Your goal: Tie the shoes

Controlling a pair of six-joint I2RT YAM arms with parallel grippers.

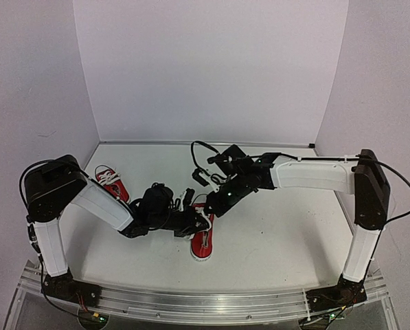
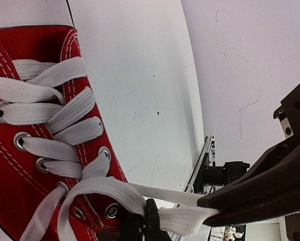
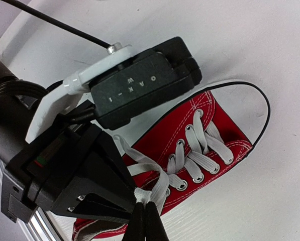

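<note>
White worktop [image 1: 280, 234] and white walls [image 1: 211, 69] frame the nearer red canvas low-top sneaker [image 1: 202, 242]. It lies mid-worktop with its long axis front to back and its white toe cap away from our bases. Its flat white lace [image 2: 139, 193] runs from the top eyelets into both pairs of jaws, pinched shut on it just beside each other. Our left arm [image 1: 105, 206] reaches in from the left, our right arm [image 1: 308, 175] from the right. We judge a knot under way. A second red sneaker [image 1: 112, 184] rests well apart, back left.

At the middle red shoe [image 1: 202, 246], left pincer [image 1: 191, 221] beside right pincer [image 1: 215, 206]
</note>
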